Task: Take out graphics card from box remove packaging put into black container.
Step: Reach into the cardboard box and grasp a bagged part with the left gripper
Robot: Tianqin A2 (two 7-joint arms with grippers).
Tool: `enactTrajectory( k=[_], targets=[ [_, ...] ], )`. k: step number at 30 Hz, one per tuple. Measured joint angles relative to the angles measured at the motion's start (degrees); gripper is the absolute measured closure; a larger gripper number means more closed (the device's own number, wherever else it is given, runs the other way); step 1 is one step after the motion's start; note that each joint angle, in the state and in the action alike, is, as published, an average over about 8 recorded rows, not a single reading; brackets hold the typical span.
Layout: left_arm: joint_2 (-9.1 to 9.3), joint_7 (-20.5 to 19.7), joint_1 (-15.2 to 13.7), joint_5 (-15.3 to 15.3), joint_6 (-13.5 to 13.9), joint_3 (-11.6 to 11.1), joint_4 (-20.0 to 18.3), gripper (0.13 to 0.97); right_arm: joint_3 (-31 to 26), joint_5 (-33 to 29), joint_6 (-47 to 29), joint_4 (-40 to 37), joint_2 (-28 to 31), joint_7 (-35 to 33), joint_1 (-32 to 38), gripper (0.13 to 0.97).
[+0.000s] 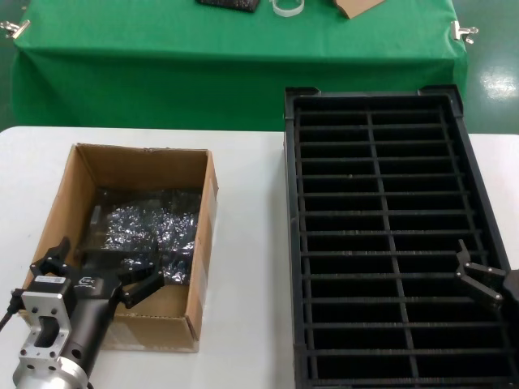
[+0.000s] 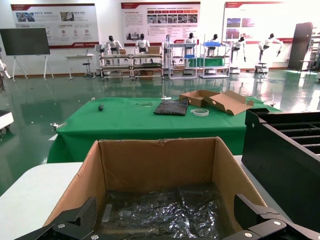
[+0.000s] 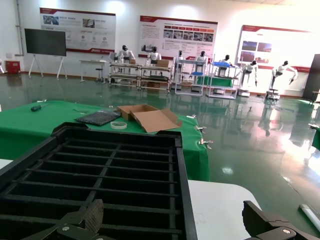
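The brown cardboard box (image 1: 75, 188) stands open on the left of the white table. The shiny wrinkly packaging (image 1: 158, 227) lies in its bottom. The graphics card is wrapped inside it; only a pale strip (image 1: 96, 223) shows through. My left gripper (image 1: 97, 271) is open over the box's near end, above the packaging (image 2: 170, 212), holding nothing. The black container (image 1: 289, 243) with two columns of slots fills the right side. My right gripper (image 1: 486, 284) is open and empty over the container's near right rim (image 3: 182, 165).
A strip of white table (image 1: 247, 243) separates box and container. Behind is a green-covered table (image 1: 162, 73) with a dark flat item (image 2: 171, 107), a tape roll (image 2: 200, 112) and an open cardboard box (image 2: 220, 100).
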Motion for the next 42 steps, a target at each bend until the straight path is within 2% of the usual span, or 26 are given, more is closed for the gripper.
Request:
enactTrajectory(
  k=[13, 16, 19, 24, 26, 28, 31, 35, 38, 42],
  targets=[
    [0.0, 0.0, 0.0, 0.0, 0.0, 0.0, 0.0, 0.132, 0.0, 0.0, 0.0, 0.0, 0.0, 0.0, 0.0, 0.129],
    [0.69, 0.87, 0.13, 0.09, 0.7, -0.93, -0.28, 0.132, 0.0, 0.0, 0.0, 0.0, 0.0, 0.0, 0.0, 0.129],
    [2.72, 3.95, 0.34, -0.05, 2.79, -3.72, -1.0, 0.132, 0.0, 0.0, 0.0, 0.0, 0.0, 0.0, 0.0, 0.129],
    [7.54, 13.77, -0.13, -0.98, 8.03, -11.56, -2.46, 0.132, 0.0, 0.0, 0.0, 0.0, 0.0, 0.0, 0.0, 0.129],
    [8.43, 17.59, -0.82, -0.94, 9.28, -14.16, -2.65, 0.132, 0.0, 0.0, 0.0, 0.0, 0.0, 0.0, 0.0, 0.129],
    [8.32, 20.93, -1.86, -0.21, 9.73, -15.81, -2.29, 0.132, 0.0, 0.0, 0.0, 0.0, 0.0, 0.0, 0.0, 0.129],
    [6.18, 23.62, -3.79, 2.7, 9.1, -15.84, -0.58, 0.132, 0.0, 0.0, 0.0, 0.0, 0.0, 0.0, 0.0, 0.129],
    [2.35, 23.1, -6.77, 9.68, 9.06, -13.54, 3.29, 0.132, 0.0, 0.0, 0.0, 0.0, 0.0, 0.0, 0.0, 0.129],
    [0.13, 20.33, -9.0, 16.59, 11.0, -11.74, 6.36, 0.132, 0.0, 0.0, 0.0, 0.0, 0.0, 0.0, 0.0, 0.129],
    [-1.73, 16.11, -11.98, 25.98, 15.33, -9.56, 9.91, 0.132, 0.0, 0.0, 0.0, 0.0, 0.0, 0.0, 0.0, 0.129]
  ],
)
